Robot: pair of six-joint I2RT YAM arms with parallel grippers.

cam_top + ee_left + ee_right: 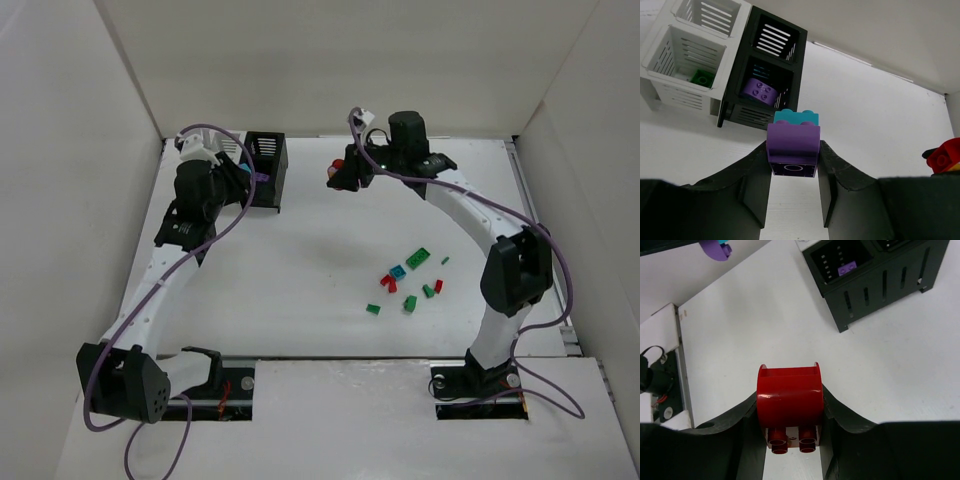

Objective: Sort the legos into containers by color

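Left pincer gripping purple-and-teal lego, black container holding purple brick, white container adjoining

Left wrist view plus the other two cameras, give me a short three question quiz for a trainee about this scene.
1. True or false: the left end effector is shut on a purple brick.
2. Which colour brick does the right end effector hold? A green, B red, C orange.
3. Fill in: the green brick lies in the ___ container.
Key: 1 true; 2 B, the red brick; 3 white container.
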